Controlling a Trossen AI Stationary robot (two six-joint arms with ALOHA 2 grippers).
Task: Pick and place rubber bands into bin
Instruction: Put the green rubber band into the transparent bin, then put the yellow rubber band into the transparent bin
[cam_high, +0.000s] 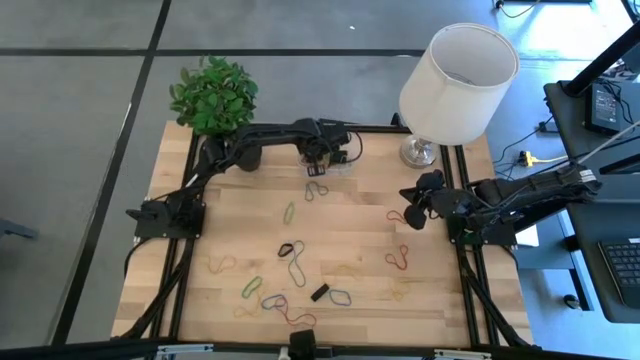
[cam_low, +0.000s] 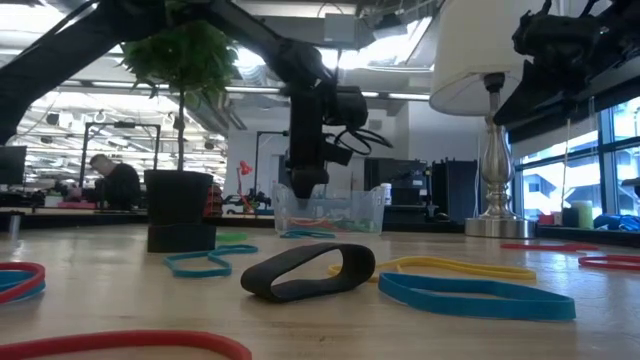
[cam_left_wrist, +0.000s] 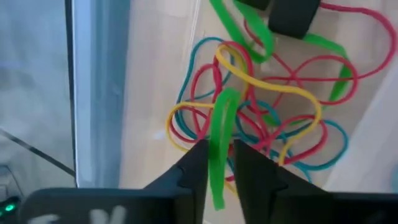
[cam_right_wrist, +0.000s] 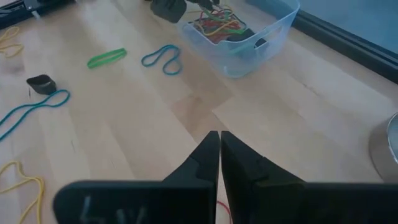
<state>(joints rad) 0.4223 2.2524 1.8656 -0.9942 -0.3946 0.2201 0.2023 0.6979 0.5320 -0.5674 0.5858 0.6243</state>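
Note:
The clear bin (cam_high: 340, 170) stands at the table's far edge with a heap of red, yellow, blue and green rubber bands (cam_left_wrist: 273, 93) in it. My left gripper (cam_left_wrist: 221, 165) points down into the bin (cam_low: 345, 212), with a green rubber band (cam_left_wrist: 222, 124) between its fingers. Loose rubber bands (cam_high: 290, 212) lie scattered over the table's middle and near part. My right gripper (cam_right_wrist: 219, 140) hovers shut at the table's right side, touching nothing. My left gripper has the green rubber band (cam_left_wrist: 219, 155) between its two fingertips, which stand a little apart with the band filling the gap. The fingers come from above, pointing down into the bin. The band hangs from them toward the heap of bands.
A potted plant (cam_high: 213, 95) stands at the far left corner and a lamp (cam_high: 455, 85) at the far right, either side of the bin. A thick black band (cam_low: 310, 272) and blue (cam_low: 470, 295), yellow and red bands lie near the table's front.

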